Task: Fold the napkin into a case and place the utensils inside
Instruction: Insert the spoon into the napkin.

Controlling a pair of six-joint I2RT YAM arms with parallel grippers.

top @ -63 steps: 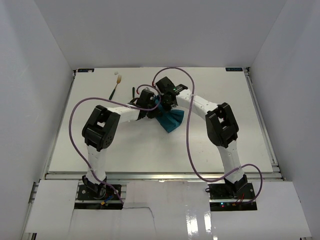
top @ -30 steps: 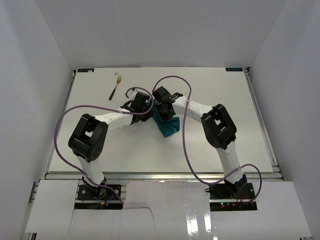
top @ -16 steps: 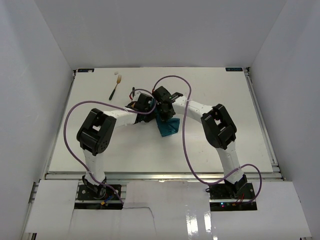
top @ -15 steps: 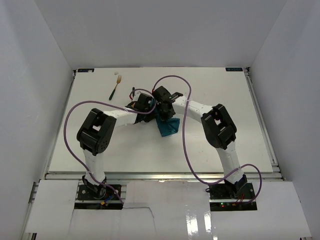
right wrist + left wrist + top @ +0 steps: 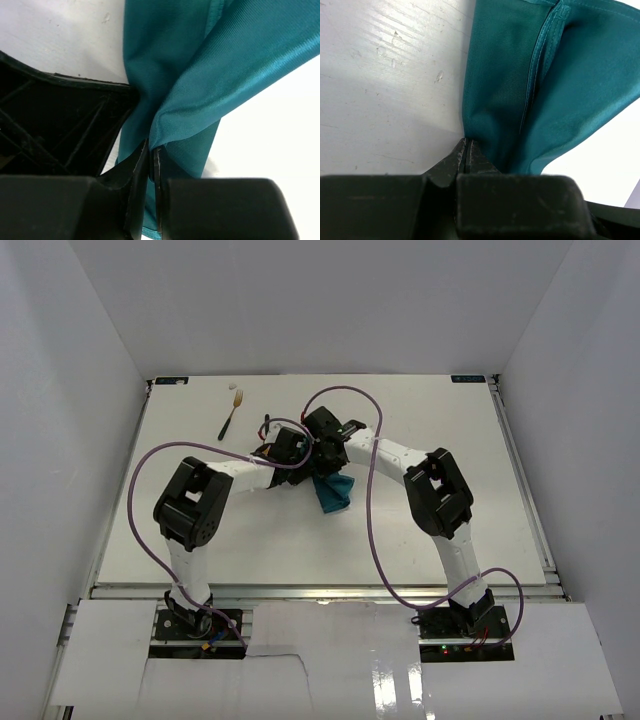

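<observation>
The teal napkin lies partly folded at the table's middle, below both grippers. My left gripper is shut on one edge of the napkin. My right gripper is shut on a fold of the napkin, right beside the left one. The fork, with dark handle and pale head, lies at the far left of the table. A dark slim handle, likely the knife, shows just left of my left gripper; its blade is hidden.
The white table is walled in by white panels on three sides. Purple cables loop over both arms. The two arms meet close together above the napkin.
Both grippers have drawn together and the napkin has been folded into a narrower shape. The left arm's elbow swung left and came back.
</observation>
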